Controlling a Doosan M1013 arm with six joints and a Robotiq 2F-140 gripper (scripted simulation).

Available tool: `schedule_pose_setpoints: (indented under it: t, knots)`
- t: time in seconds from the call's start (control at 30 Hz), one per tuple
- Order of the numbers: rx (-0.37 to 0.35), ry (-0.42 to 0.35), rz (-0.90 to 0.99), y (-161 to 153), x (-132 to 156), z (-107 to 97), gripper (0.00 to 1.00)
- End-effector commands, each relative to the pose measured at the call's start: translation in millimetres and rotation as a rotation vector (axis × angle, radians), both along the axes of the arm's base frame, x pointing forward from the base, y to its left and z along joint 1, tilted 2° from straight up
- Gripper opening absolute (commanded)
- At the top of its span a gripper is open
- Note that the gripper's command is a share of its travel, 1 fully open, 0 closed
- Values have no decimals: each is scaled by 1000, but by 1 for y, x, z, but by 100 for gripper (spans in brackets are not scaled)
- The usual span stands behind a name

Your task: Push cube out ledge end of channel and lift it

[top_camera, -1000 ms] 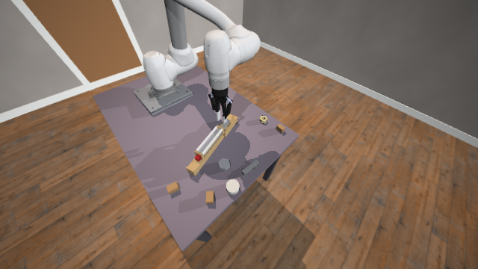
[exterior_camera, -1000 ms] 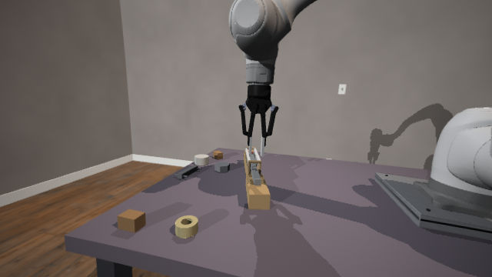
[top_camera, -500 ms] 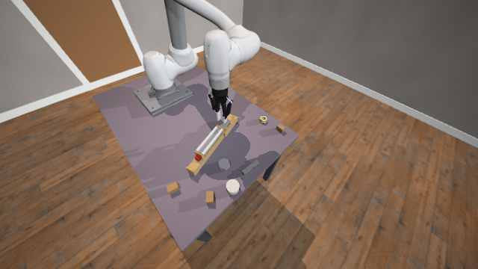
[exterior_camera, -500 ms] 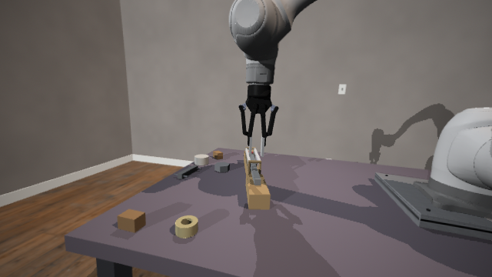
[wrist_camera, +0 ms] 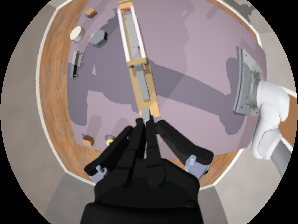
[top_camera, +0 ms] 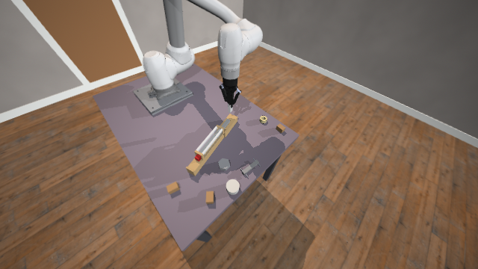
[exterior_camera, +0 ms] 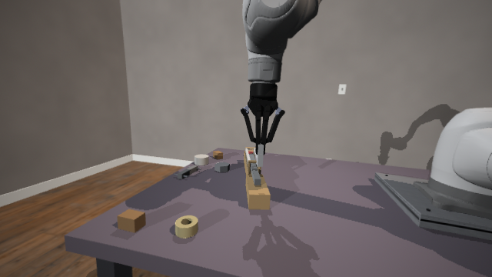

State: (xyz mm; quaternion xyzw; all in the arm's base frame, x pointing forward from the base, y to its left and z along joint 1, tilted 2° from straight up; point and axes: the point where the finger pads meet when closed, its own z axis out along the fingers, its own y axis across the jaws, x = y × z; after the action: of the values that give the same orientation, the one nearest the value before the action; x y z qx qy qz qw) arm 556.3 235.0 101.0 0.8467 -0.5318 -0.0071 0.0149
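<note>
A long wooden channel (top_camera: 216, 143) (exterior_camera: 258, 198) (wrist_camera: 150, 92) with white side walls lies slantwise on the purple table (top_camera: 157, 127) (exterior_camera: 327, 215). A small red cube (top_camera: 198, 158) sits in it near the end farthest from the arm. A grey block (top_camera: 226, 123) (exterior_camera: 256, 177) lies on the wooden base at the other end. My gripper (top_camera: 230, 108) (exterior_camera: 260, 154) (wrist_camera: 147, 113) is shut with nothing between the fingers. It points straight down, just above the channel's end with the grey block. In the exterior view the cube is mostly hidden inside the channel.
A tan ring (top_camera: 264, 119) (exterior_camera: 187, 226) and a brown cube (top_camera: 280, 128) (exterior_camera: 131, 220) lie on the side of the gripper away from the robot base. A grey hex nut (top_camera: 224, 164), a grey bracket (top_camera: 249, 168), a white cylinder (top_camera: 232, 186) and two brown cubes (top_camera: 172, 187) (top_camera: 210, 196) lie near the cube's end. The robot base (top_camera: 163, 95) stands behind.
</note>
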Motion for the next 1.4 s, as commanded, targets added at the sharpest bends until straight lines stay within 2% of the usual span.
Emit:
schedule_pose_setpoints:
  t: [0.0,0.2,0.5,0.87,1.37]
  knots:
    - [0,0,0,0,0,-8,0]
    - [0,0,0,0,-1,-42,0]
    - [0,0,0,0,-1,-46,0]
    - [0,0,0,-1,-2,-67,0]
    - [0,0,0,-10,3,-68,0]
